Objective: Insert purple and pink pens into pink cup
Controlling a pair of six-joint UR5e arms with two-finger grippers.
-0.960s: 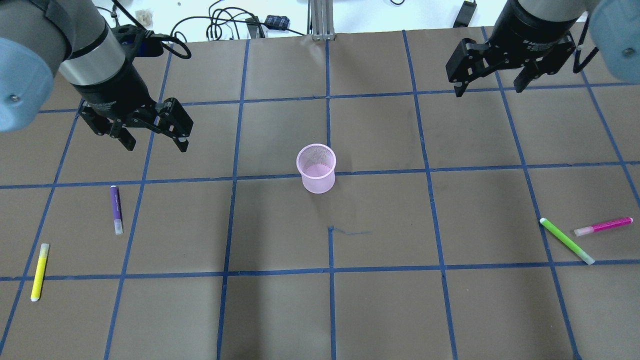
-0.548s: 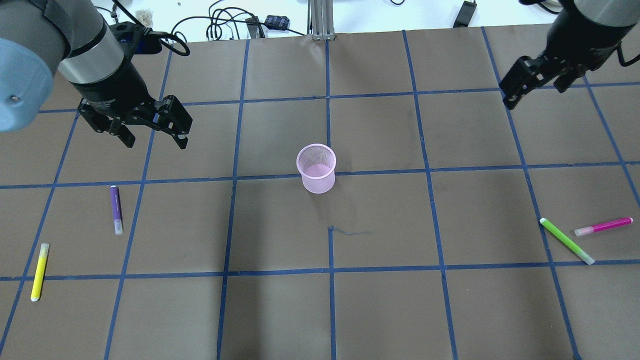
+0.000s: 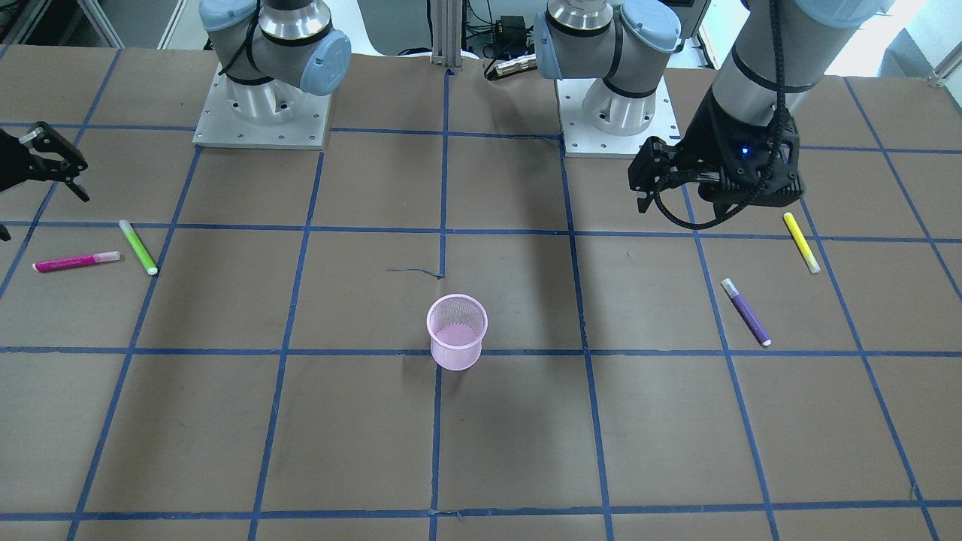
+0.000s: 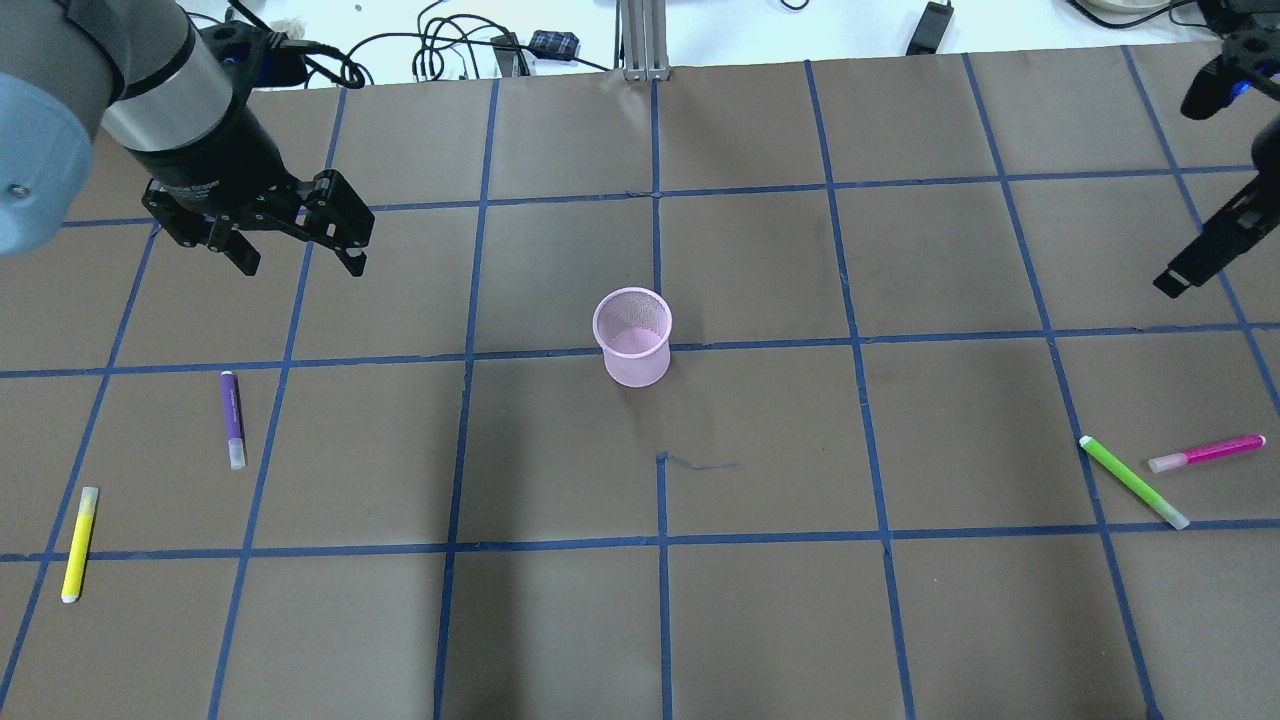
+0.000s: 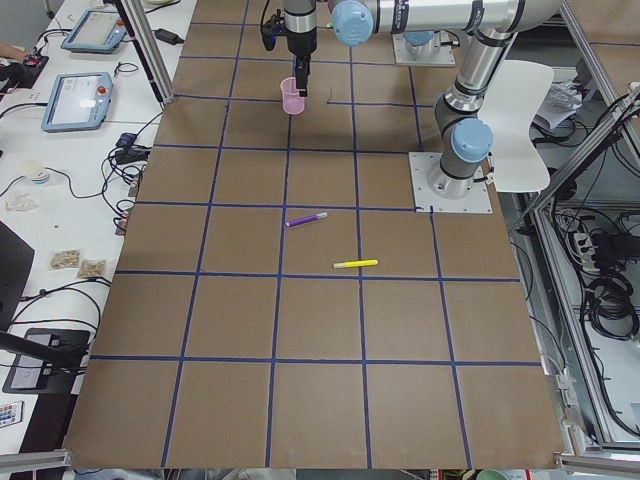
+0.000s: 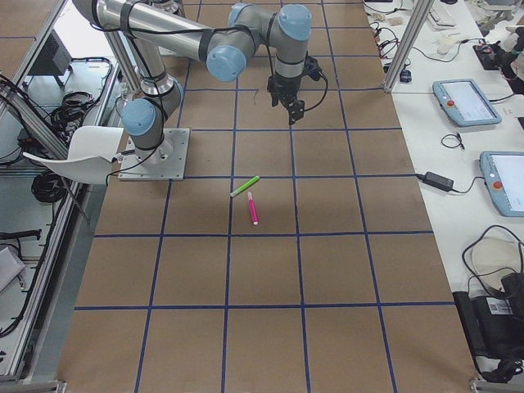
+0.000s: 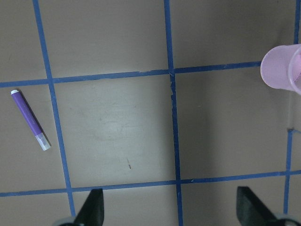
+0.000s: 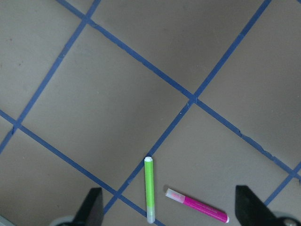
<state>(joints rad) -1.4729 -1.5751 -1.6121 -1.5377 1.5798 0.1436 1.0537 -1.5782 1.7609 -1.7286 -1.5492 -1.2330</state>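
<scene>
Purple pen (image 4: 232,420) lies at seven o'clock from your wide-open, empty left hand (image 4: 298,266) in the overhead view, long axis twelve-to-six.

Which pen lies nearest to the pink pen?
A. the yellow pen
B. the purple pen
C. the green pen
C: the green pen lies just beside the pink pen, with only a small gap between them; no other pen is on that side of the table.
</scene>
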